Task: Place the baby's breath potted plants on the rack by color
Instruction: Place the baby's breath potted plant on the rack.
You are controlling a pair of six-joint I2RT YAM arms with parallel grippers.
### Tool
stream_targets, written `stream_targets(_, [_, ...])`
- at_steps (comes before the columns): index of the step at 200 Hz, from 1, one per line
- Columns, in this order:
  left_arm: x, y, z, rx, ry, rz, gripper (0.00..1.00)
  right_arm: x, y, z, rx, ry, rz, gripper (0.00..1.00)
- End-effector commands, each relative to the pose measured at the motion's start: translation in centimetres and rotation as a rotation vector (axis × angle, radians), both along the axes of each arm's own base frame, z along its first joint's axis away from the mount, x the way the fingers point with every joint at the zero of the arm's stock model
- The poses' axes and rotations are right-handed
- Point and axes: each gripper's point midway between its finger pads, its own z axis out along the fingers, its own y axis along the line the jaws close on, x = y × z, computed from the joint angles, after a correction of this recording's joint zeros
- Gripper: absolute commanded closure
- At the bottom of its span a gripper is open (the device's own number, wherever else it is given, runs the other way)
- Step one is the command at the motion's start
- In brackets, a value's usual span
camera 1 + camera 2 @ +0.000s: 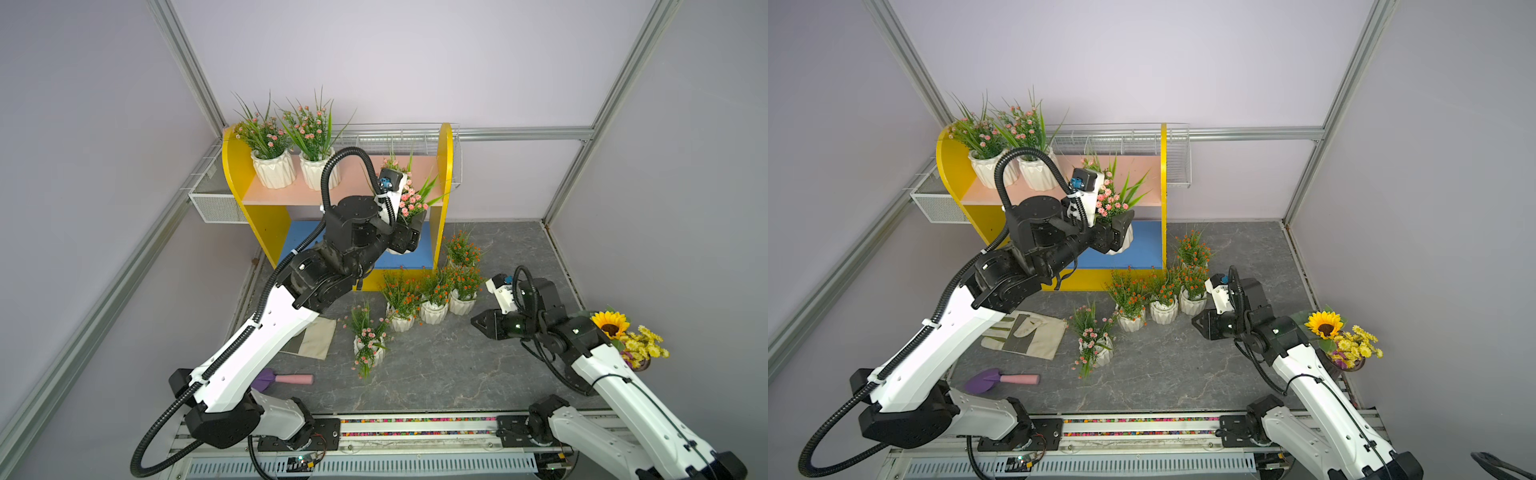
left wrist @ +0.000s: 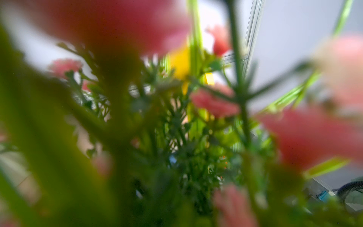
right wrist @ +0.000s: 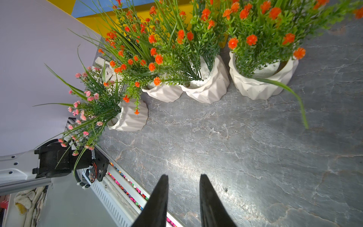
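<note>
At the left end of the rack (image 1: 446, 166), two pink-blossomed plants (image 1: 273, 166) stand side by side on its pale pink upper board (image 1: 286, 193). The blue lower board (image 1: 299, 239) looks bare where it shows. Further right, before the rack's right half, the left hand (image 1: 1120, 232) is clenched on the white pot of a third pink plant (image 1: 1112, 203) and holds it off the desk (image 1: 457, 374). The pot sits between the fingers, and the sprigs rise past the wrist camera, which gives only blurred pink and green. I cannot tell how high the pot is against the boards. The step in hand, I judge, is shelving this third pink plant with its fellows. The next move calls for carrying the pot, upright, over the upper board's front edge to the free stretch right of the two, then setting it down before letting go. On the desk in front of the rack stands the fourth pink plant (image 1: 368, 345). Right of it, three orange plants (image 1: 434, 301) sit close together, and a fourth orange plant (image 1: 461, 249) is just beside the rack's right panel. Right of the rack, near that orange row, the right hand (image 3: 183, 175) hovers over the desk, fingers parted and holding nothing.
</note>
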Motion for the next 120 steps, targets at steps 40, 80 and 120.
stream_targets(40, [3.2, 0.8, 5.7, -0.055, -0.079, 0.024, 1.00, -0.9, -0.2, -0.1, 0.015, 0.016, -0.003, 0.70])
stream_targets(80, [6.8, 1.5, 6.9, -0.054, -0.083, 0.076, 1.00, -1.3, -0.4, -0.1, 0.018, 0.020, -0.007, 0.70])
stream_targets(120, [10.0, 2.7, 7.7, -0.088, -0.105, 0.137, 1.00, -1.7, -0.6, -0.3, 0.022, 0.028, -0.014, 0.70])
